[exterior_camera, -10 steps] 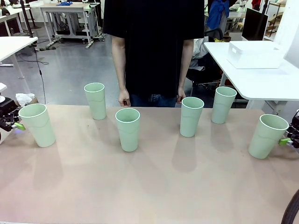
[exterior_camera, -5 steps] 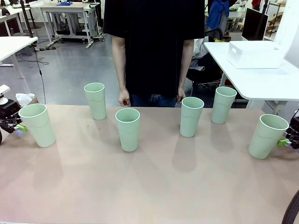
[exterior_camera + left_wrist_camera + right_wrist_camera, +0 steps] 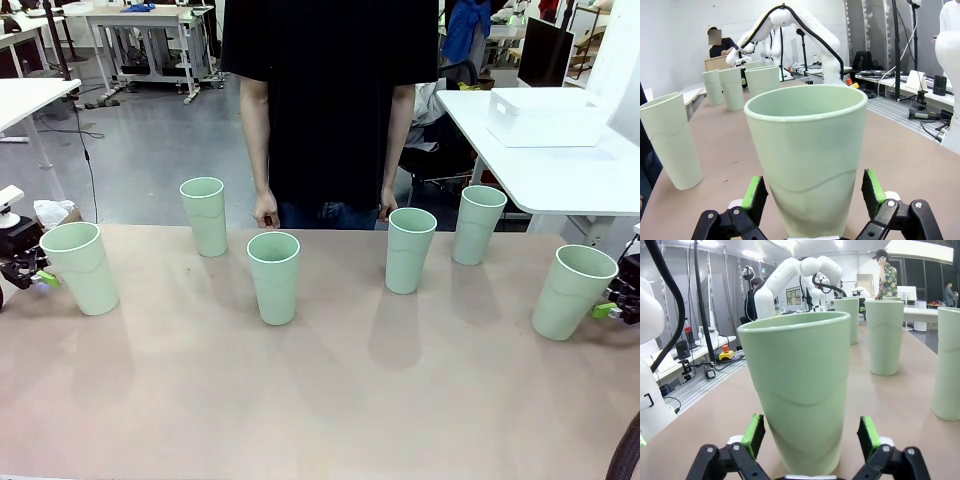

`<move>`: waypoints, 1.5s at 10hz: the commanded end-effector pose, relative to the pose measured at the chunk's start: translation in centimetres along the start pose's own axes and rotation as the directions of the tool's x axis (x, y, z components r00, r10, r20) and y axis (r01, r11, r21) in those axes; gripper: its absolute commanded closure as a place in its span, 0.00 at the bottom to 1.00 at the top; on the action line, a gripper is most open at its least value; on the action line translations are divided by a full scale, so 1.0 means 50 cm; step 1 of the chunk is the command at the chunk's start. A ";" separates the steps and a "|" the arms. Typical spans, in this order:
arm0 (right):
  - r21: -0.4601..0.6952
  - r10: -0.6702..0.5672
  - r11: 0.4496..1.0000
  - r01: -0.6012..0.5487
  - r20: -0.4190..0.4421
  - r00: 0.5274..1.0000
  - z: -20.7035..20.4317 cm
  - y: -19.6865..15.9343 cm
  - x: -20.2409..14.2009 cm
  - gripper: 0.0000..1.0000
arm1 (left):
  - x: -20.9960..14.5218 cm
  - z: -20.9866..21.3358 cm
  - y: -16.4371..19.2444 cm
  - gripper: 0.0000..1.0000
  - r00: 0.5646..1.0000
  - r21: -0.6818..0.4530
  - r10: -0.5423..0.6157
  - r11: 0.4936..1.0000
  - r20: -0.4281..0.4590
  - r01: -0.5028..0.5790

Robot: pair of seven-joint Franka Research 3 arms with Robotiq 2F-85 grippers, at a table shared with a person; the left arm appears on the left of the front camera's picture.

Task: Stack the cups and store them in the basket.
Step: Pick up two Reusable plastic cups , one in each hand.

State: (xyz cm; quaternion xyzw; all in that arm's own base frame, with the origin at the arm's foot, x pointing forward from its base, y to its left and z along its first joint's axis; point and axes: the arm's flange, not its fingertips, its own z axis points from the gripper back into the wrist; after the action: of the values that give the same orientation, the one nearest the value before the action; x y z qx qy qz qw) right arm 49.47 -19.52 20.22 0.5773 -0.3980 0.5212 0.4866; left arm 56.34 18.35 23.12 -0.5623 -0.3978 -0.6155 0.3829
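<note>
- Left edge of the front view: the left claw (image 3: 813,190) is open just short of the far-left cup (image 3: 80,267). Its green pads sit just short of the wall, and I cannot see them pressing.
- Across the middle, four more cups stand upright and well apart on the table (image 3: 330,400): one at upper left (image 3: 204,215), one nearer at centre (image 3: 274,277), one right of centre (image 3: 410,250), and one behind it (image 3: 477,224).
- Right edge: the right claw (image 3: 811,436) also has its jaws spread, just short of the far-right cup (image 3: 572,291).
- Handling: these look like thin, light, empty plastic cups with smooth matte walls, so they are likely to flex and slip upward along the taper.
- Hold: low to mid wall, squeezed gently. That leaves the rim free for nesting.
</note>
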 end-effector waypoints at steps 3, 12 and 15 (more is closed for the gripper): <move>0.010 0.017 1.000 -0.016 -0.007 1.000 -0.030 0.024 -0.003 0.00 | -0.026 -0.045 -0.012 0.00 0.999 -0.014 -0.050 0.999 -0.002 0.050; -0.010 0.049 0.999 -0.048 0.036 0.998 -0.075 0.038 -0.027 0.00 | -0.044 -0.082 -0.012 0.00 0.993 0.006 -0.098 0.995 0.058 0.098; -0.013 0.052 0.999 -0.051 0.046 0.998 -0.085 0.042 -0.026 0.00 | -0.047 -0.098 -0.014 0.00 0.993 -0.006 -0.094 0.996 0.072 0.094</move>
State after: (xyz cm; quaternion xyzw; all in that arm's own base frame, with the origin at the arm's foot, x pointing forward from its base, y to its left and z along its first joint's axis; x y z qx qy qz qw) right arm 47.15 -16.89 18.66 0.5920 -0.4114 0.5107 0.4685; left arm 55.84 14.86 21.41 -0.5704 -0.4283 -0.6073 0.3497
